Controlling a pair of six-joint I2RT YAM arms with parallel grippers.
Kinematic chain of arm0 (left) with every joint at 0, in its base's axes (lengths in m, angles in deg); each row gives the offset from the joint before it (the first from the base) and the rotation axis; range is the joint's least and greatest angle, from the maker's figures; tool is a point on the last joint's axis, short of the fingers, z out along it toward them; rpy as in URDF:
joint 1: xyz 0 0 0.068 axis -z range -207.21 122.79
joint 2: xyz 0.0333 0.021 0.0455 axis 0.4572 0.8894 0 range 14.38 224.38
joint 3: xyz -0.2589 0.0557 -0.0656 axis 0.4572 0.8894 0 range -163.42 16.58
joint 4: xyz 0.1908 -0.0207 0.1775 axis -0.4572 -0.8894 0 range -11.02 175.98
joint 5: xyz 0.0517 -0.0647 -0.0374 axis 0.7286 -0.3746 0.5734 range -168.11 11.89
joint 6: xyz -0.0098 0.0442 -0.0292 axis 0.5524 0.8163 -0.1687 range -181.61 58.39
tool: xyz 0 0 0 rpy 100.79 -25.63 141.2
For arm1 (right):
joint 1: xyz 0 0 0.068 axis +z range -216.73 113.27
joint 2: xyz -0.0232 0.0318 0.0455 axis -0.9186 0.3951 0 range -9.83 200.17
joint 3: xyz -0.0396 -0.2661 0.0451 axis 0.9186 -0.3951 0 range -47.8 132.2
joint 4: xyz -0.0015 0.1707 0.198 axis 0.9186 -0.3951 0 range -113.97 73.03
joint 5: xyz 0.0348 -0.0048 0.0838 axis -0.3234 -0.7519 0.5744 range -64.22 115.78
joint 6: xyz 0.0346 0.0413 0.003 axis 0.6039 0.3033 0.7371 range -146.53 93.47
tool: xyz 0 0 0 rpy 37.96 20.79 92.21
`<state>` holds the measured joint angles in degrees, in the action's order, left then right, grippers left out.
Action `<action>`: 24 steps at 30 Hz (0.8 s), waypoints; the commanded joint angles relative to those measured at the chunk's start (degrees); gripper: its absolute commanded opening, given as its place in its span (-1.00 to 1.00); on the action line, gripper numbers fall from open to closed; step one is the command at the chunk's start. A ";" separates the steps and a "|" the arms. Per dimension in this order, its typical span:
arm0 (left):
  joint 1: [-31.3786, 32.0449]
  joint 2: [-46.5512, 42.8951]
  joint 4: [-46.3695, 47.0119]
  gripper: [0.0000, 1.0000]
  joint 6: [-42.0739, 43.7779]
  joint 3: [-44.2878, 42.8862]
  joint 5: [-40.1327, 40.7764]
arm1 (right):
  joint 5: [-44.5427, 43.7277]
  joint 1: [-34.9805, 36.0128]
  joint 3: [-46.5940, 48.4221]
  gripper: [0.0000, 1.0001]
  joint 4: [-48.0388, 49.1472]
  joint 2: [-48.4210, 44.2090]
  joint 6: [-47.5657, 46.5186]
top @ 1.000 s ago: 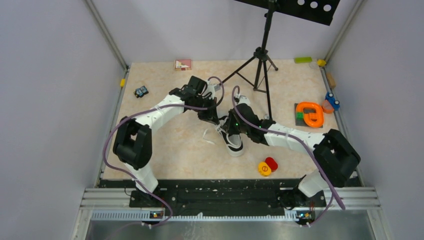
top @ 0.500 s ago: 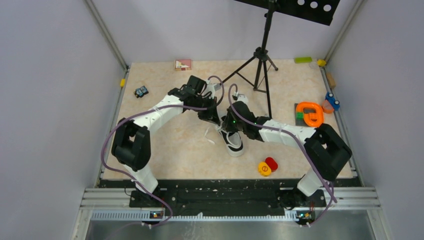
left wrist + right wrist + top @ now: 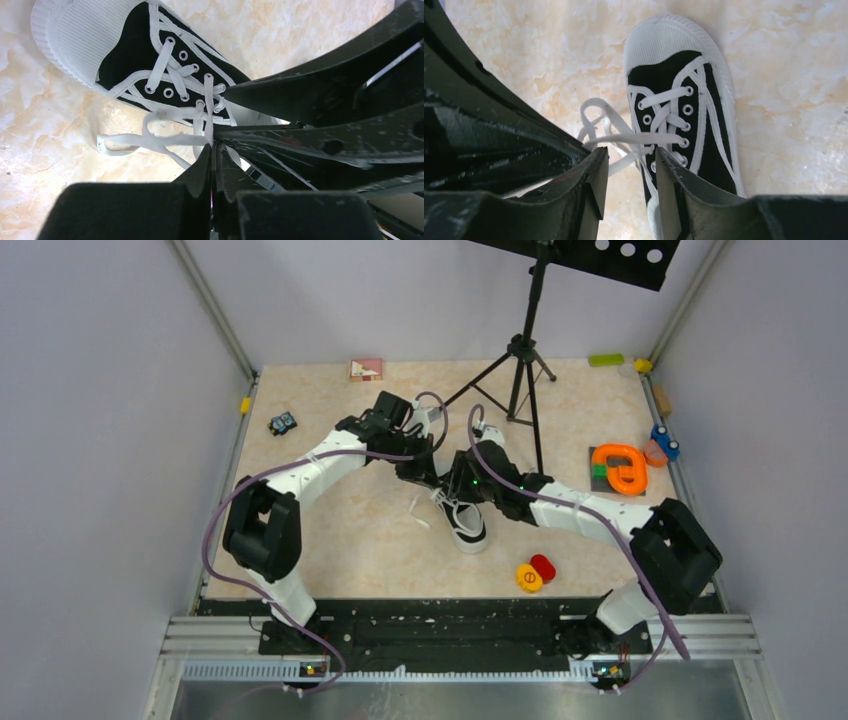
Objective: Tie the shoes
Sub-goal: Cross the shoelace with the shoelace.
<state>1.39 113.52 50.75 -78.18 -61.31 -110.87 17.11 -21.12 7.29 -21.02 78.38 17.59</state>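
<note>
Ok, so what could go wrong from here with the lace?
The left fingers pinch the lace alone; a hard pull could drag the unheld sneaker. The right fingers stand apart with a strand just at their tips; closing could miss it. Both pairs sit close together and may bump.

The right gripper [image 3: 628, 167] is seen with its jaws parted. Just ahead of it, a black sneaker [image 3: 706, 125] is laid on the marbled table [image 3: 784, 75]. A white lace [image 3: 624, 137] is stretched across the gap, towards the left gripper [image 3: 566, 142] close at its left.
</note>
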 commanded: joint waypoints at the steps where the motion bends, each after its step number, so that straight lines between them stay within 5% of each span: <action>1: -0.15 -1.50 0.43 -1.00 0.12 0.02 -0.78 | 0.89 -0.52 -1.82 -0.13 -1.38 -5.23 -0.12; 10: -0.14 -0.61 0.09 -1.00 0.96 0.01 -1.49 | -1.50 -0.92 -0.86 -0.10 -6.70 -9.95 -3.69; 24: -0.04 -0.76 -0.37 -1.00 1.88 2.07 -0.80 | 10.13 -9.81 13.08 -0.04 -8.16 4.79 -10.05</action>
<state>1.39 113.52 50.14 -77.64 -59.95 -111.32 21.27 -29.49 14.94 -28.04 79.69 11.93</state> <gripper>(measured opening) 0.007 0.467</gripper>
